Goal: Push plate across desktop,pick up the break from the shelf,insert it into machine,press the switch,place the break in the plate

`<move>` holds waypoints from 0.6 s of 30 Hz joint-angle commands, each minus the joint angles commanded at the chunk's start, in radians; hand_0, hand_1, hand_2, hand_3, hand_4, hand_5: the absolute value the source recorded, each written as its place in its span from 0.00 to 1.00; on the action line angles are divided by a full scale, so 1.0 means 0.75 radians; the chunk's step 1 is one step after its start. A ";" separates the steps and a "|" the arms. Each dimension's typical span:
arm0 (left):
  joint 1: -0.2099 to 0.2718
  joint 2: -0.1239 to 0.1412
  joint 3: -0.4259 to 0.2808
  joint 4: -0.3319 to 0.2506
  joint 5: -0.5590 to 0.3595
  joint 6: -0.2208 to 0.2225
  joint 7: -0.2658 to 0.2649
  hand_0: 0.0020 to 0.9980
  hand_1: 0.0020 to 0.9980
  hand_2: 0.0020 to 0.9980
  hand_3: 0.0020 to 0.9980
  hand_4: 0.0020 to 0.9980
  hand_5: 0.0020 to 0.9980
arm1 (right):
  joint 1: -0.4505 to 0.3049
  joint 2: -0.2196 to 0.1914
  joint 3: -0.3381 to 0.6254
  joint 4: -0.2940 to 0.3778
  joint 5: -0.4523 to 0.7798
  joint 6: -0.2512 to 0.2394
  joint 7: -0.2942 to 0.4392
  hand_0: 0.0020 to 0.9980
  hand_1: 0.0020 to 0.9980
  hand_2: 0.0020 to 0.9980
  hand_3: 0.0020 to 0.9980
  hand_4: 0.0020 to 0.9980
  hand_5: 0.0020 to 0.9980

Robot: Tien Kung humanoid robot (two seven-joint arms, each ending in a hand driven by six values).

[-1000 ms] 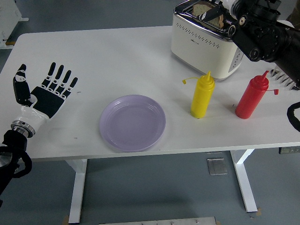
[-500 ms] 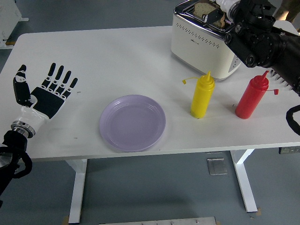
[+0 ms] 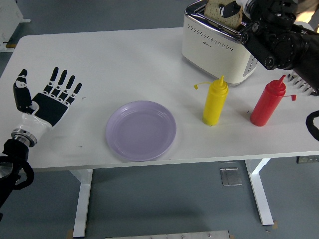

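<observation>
A cream toaster stands at the table's far right. A slice of bread sticks up out of its top slot, and my right hand is shut on the slice from the right, black fingers pinching its upper edge. A lilac plate lies near the front edge at the table's middle, with nothing on it. My left hand is held above the table at the far left, palm up and fingers spread, holding nothing.
A yellow squeeze bottle and a red squeeze bottle stand in front of the toaster, right of the plate. The right forearm crosses above the toaster's right side and the red bottle.
The bread has risen higher out of the toaster slot, with my right hand lifting along with it. The left hand, plate and bottles have not moved.
</observation>
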 joint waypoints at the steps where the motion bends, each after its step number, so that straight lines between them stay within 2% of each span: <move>1: 0.000 0.000 -0.002 -0.001 0.000 0.000 0.000 0.81 0.74 0.70 0.71 0.79 1.00 | 0.001 -0.009 0.023 0.014 -0.019 -0.004 -0.005 0.31 0.47 0.41 0.53 0.40 0.00; 5: 0.000 -0.001 -0.006 -0.002 0.000 0.000 0.001 0.81 0.74 0.70 0.71 0.79 1.00 | 0.003 -0.037 0.088 0.060 -0.077 0.001 -0.023 0.31 0.47 0.41 0.53 0.40 0.00; 6: -0.001 -0.001 -0.008 -0.003 0.000 0.000 0.001 0.81 0.74 0.70 0.71 0.79 1.00 | 0.004 -0.049 0.118 0.080 -0.106 0.006 -0.031 0.30 0.46 0.42 0.52 0.35 0.00; 10: -0.002 -0.004 -0.014 -0.004 0.000 0.000 0.002 0.81 0.74 0.70 0.71 0.79 1.00 | 0.003 -0.090 0.217 0.152 -0.202 0.009 -0.047 0.30 0.46 0.42 0.52 0.35 0.00; 11: -0.002 -0.004 -0.015 -0.004 0.000 0.000 0.002 0.81 0.74 0.70 0.71 0.79 1.00 | 0.000 -0.102 0.241 0.173 -0.226 0.009 -0.049 0.30 0.46 0.42 0.52 0.35 0.00; 12: -0.002 -0.005 -0.017 -0.004 0.000 0.000 0.002 0.81 0.74 0.70 0.71 0.79 1.00 | -0.003 -0.115 0.269 0.199 -0.253 0.009 -0.051 0.32 0.45 0.40 0.47 0.35 0.00; 17: -0.003 -0.010 -0.024 -0.006 0.000 0.000 0.003 0.81 0.74 0.70 0.71 0.79 1.00 | -0.023 -0.174 0.367 0.317 -0.345 0.007 -0.055 0.32 0.45 0.40 0.47 0.35 0.00; 18: -0.002 -0.011 -0.027 -0.007 0.001 0.000 0.003 0.81 0.74 0.70 0.71 0.79 1.00 | -0.028 -0.188 0.376 0.343 -0.355 0.005 -0.056 0.32 0.43 0.39 0.46 0.31 0.00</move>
